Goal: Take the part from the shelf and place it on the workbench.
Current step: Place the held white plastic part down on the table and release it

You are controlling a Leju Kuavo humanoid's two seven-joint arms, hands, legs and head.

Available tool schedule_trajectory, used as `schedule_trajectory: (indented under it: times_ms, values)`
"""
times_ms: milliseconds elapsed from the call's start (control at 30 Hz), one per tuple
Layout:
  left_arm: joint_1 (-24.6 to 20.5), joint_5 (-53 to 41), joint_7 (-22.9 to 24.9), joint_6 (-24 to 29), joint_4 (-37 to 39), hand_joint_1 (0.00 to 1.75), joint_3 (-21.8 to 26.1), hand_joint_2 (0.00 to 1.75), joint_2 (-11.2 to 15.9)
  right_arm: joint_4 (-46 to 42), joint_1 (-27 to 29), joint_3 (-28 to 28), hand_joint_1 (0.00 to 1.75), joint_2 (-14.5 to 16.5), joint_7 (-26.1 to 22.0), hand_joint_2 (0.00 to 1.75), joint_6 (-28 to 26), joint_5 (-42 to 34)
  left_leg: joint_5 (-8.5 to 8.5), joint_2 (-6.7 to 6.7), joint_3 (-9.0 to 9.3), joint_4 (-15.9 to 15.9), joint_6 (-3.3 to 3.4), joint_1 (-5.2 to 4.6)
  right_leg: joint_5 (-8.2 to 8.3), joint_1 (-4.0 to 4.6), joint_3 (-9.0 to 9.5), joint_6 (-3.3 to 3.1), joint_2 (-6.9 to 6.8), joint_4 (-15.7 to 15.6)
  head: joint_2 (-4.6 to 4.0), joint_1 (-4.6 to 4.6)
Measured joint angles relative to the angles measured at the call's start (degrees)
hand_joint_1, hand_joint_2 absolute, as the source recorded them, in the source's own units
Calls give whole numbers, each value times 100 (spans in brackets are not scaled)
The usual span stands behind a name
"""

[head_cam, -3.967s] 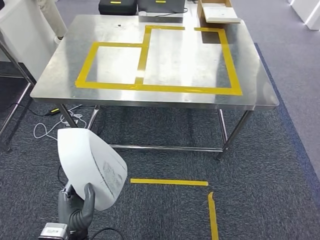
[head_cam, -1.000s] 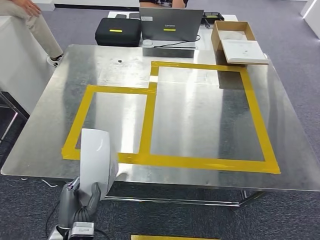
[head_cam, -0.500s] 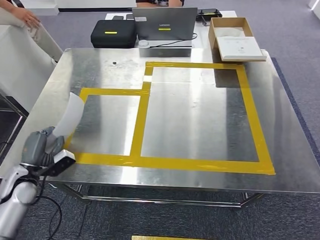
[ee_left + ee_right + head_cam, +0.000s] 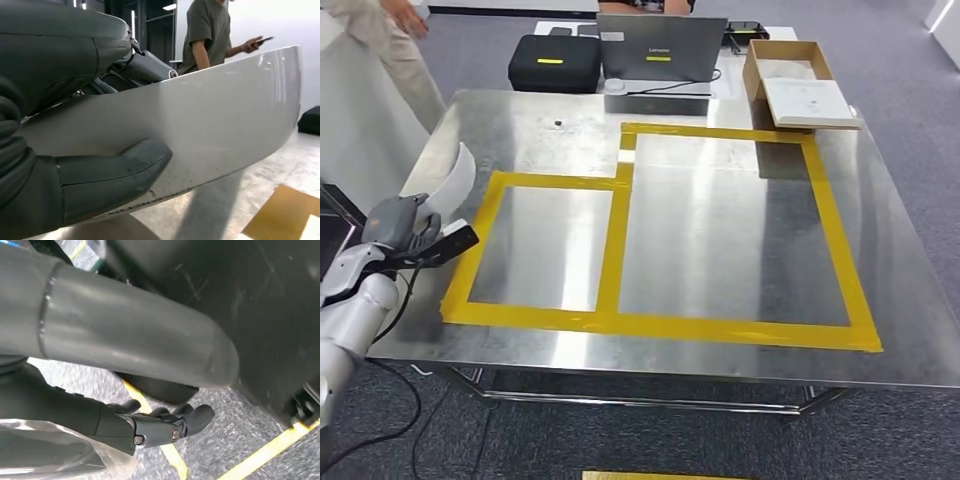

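Note:
The part [image 4: 453, 180] is a thin, curved white shell. My left hand [image 4: 401, 233] grips it at the left edge of the steel workbench [image 4: 697, 350] and holds it above the surface. It stands edge-on just outside the smaller yellow-taped rectangle [image 4: 539, 245]. In the left wrist view the part [image 4: 211, 115] spans the picture, and my thumb [image 4: 113, 175] presses on its face while my dark fingers [image 4: 139, 67] lie behind it. My right hand [image 4: 162, 425] hangs over the carpet, its fingers loosely extended and holding nothing.
A larger taped rectangle [image 4: 731, 235] lies to the right. Along the workbench's far edge stand a laptop [image 4: 660, 48], a black case [image 4: 550, 62] and a cardboard box [image 4: 797, 85]. A person [image 4: 384, 40] stands at the far left corner. The same person [image 4: 207, 35] holds a phone.
The view closed in on the workbench since 4 s ago. My left hand has raised the part from below table height to above the left edge and turned it edge-on.

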Motion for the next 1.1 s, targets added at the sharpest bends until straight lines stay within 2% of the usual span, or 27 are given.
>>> schedule_trajectory:
  times_ms: [67, 100, 133, 167, 200, 233, 267, 300, 367, 433, 500, 567, 600, 633, 667, 733, 800, 867, 933, 967, 1000, 1067, 1100]
  values:
    - [-243, -123, 96, -77, 223, 175, -155, 175, -146, 0, -6, 19, 0, 2, -1, 0, 9, 30, -8, -4, -2, 2, 35, -21, -246, -5, -398, 13, -6, 741, 0, 8]
    - [-329, -148, 106, -86, 302, 175, -217, 175, -227, 0, -6, 25, 0, 2, 0, 0, 11, 39, -13, -7, 2, 4, 43, -34, -249, -4, -520, 12, -6, 930, 0, 7]
    - [-399, -159, 103, -85, 361, 175, -272, 175, -311, 0, -6, 26, 0, 3, 1, 0, 12, 46, -18, -12, 10, 5, 49, -46, -140, -1, -536, 0, -7, 896, 0, 7]
    - [-458, -168, 83, -83, 403, 175, -321, 175, -398, 0, -7, 27, 0, 3, 1, 0, 13, 51, -24, -17, 21, 6, 53, -57, 55, 4, -445, -22, -7, 650, 0, 8]
    - [-509, -178, 47, -80, 432, 175, -370, 175, -480, 0, -9, 28, 0, 4, 2, 0, 15, 55, -34, -23, 35, 7, 55, -63, 284, 14, -282, -56, -8, 264, 0, 9]
    - [-558, -187, -4, -78, 449, 175, -424, 175, -558, 0, -13, 28, 0, 7, 5, 0, 20, 57, -45, -25, 39, 8, 52, -76, 444, 28, -95, -90, -11, -101, 0, 6]
    - [-598, -197, -59, -80, 459, 175, -479, 175, -629, 0, -15, 30, 0, 15, 10, 0, 25, 56, -52, -26, 34, 15, 43, -83, 532, 42, 51, -117, -14, -394, 0, 6]
    - [-624, -203, -105, -84, 464, 175, -535, 175, -691, 0, -16, 31, 0, 24, 17, 0, 30, 56, -53, -24, 23, 17, 25, -86, 552, 54, 137, -135, -11, -558, 0, 2]
    - [-640, -205, -183, -104, 461, 175, -639, 175, -804, 0, -8, 32, 0, 39, 38, 0, 37, 55, -46, -17, 12, 10, -22, -87, 527, 59, 178, -151, 0, -639, 0, 0]
    - [-639, -195, -281, -140, 431, 175, -751, 175, -897, 0, 3, 31, 0, 56, 62, 0, 46, 52, -120, -9, -7, 84, -81, -83, 543, 30, 221, -183, 1, -688, 0, -10]
    - [-640, -169, -384, -192, 369, 175, -899, 175, -966, 0, -2, 30, 0, 81, 78, 0, 56, 49, -362, -6, -200, 527, -144, -66, 544, 2, 276, -223, -13, -734, 0, -29]
    - [-595, -118, -453, -241, 281, 175, -1085, 175, -1027, 0, -9, 30, 0, 102, 80, 0, 61, 48, -629, -5, -547, 1227, -200, -42, 529, -2, 299, -244, -25, -736, 0, -35]
    - [-550, -87, -479, -260, 223, 175, -1175, 175, -1058, 0, -8, 29, 0, 110, 80, 0, 61, 48, -666, -4, -673, 1451, -220, -28, 524, -2, 306, -246, -26, -734, 0, -36]
    - [-505, -55, -497, -279, 152, 175, -1263, 175, -1085, 0, -7, 28, 0, 115, 78, 0, 61, 48, -603, -4, -718, 1495, -234, -14, 519, -3, 310, -243, -24, -732, 0, -34]
    - [-469, -26, -512, -299, 72, 175, -1344, 175, -1110, 0, -5, 27, 0, 120, 75, 0, 60, 48, -442, -4, -663, 1332, -240, -1, 513, -4, 315, -236, -20, -726, 0, -36]
    - [-445, 21, -527, -339, -92, 175, -1489, 175, -1147, 0, -2, 24, 0, 128, 64, 0, 59, 48, -50, 0, -363, 639, -233, 11, 491, -1, 319, -204, -12, -706, 0, -34]
    - [-439, 60, -525, -377, -226, 87, -1609, 175, -1176, 0, 0, 20, 0, 133, 51, 0, 55, 50, 101, -2, -143, 117, -195, -6, 478, 14, 294, -149, -3, -678, 0, -28]
    - [-408, 102, -501, -412, -318, 0, -1699, 175, -1189, 0, 5, 16, 0, 134, 39, 0, 50, 53, 74, -7, -115, 16, -133, -27, 486, 21, 273, -93, 1, -678, 0, -24]
    - [-386, 168, -459, -459, -384, 0, -1754, 175, -1190, 0, 13, 14, 0, 133, 30, 0, 43, 57, 91, -1, -103, -1, -56, -13, 433, 9, 225, -40, -3, -635, 0, -23]
    - [-390, 202, -445, -484, -405, 0, -1769, 175, -1190, 0, 14, 13, 0, 133, 27, 0, 40, 59, 102, 3, -95, -16, -13, -2, 337, 3, 154, -18, -6, -494, 0, -14]
    - [-394, 232, -433, -504, -416, 0, -1779, 175, -1192, 0, 14, 12, 0, 132, 23, 0, 37, 62, 109, 6, -88, -26, 20, 4, 191, -4, 28, -2, -10, -234, 0, -9]
    - [-392, 259, -430, -528, -423, 0, -1803, 175, -1195, 0, 10, 12, 0, 132, 20, 0, 34, 66, 108, 7, -91, -25, 55, -3, -137, -9, -310, 22, -15, 511, 0, 6]
    - [-386, 264, -430, -538, -423, 0, -1819, 175, -1197, 0, 8, 11, 0, 132, 19, 0, 33, 67, 108, 7, -91, -24, 57, -6, -224, -10, -455, 31, -16, 809, 0, 7]
